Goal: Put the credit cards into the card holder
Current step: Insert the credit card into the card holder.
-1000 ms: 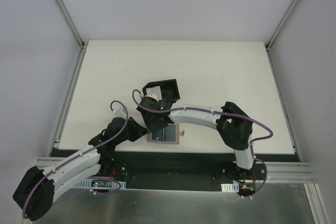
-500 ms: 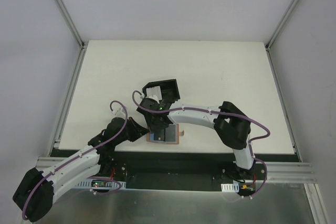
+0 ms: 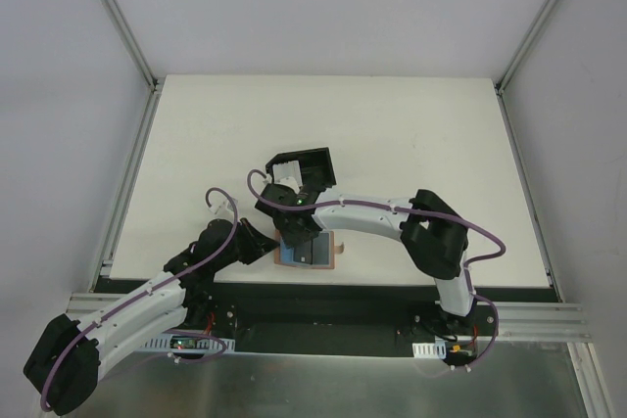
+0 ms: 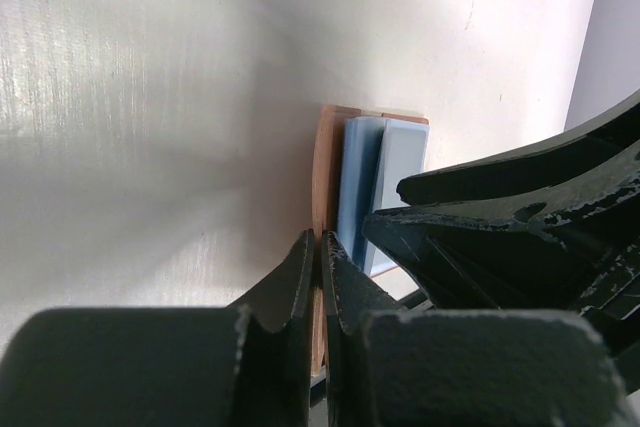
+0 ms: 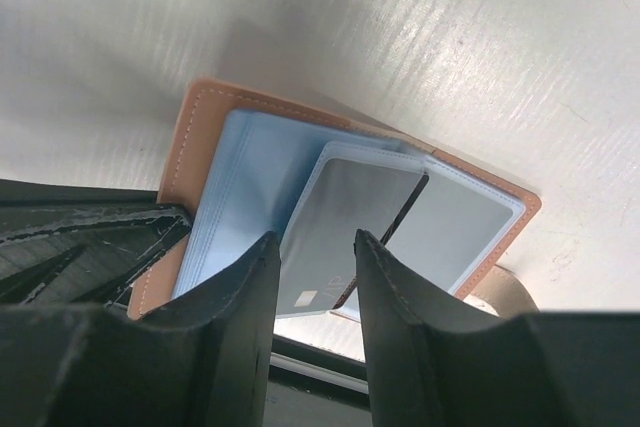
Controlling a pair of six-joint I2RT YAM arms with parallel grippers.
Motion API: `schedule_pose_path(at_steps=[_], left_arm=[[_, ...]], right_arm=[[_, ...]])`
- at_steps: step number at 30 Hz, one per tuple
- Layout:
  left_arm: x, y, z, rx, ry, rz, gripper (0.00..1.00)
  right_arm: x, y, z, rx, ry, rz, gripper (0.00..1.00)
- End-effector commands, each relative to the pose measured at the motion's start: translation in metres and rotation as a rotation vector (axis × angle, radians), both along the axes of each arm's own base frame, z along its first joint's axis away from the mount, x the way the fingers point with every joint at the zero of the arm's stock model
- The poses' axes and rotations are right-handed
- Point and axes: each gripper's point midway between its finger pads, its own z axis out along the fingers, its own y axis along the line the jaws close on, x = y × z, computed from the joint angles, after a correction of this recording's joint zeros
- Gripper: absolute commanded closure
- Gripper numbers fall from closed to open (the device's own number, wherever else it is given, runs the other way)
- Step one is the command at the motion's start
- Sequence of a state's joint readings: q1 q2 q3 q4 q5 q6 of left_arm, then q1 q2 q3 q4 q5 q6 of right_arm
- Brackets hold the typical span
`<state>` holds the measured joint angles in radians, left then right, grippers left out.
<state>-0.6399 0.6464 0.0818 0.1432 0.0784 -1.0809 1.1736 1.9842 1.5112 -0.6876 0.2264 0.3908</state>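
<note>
Box [image 3: 312, 165] nr wallet [image 3: 336, 252], R arm [image 3: 362, 212] over

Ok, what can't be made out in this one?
Top view: the right gripper covers the upper left part of the card holder; that part is hidden.
Right wrist view: its fingers hide the near end of the grey card; contact cannot be told.
Left wrist view: the shut left gripper hides whether it pinches the holder's edge.
How many credit cards overlap: unclear in every view.
</note>
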Motion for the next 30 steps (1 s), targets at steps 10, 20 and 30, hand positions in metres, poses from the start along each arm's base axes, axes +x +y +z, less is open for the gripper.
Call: schedule_pose_path(at_steps=[10, 20, 30], left_arm=[[0.006, 0.002, 0.005, 0.001, -0.021, 0.024, 1.0], [0.005, 0.005, 0.001, 0.009, -0.006, 0.04, 1.0], [0.003, 0.007, -0.005, 0.013, 0.013, 0.049, 1.0]], right_arm=[[-0.005, -0.038, 0.04, -0.018, -0.054, -0.035, 0.63], [-0.014, -0.064, 0.037, -0.026, -0.053, -0.074, 0.63], [-0.004, -0.068, 0.05, 0.003, -0.1, -0.08, 0.63]])
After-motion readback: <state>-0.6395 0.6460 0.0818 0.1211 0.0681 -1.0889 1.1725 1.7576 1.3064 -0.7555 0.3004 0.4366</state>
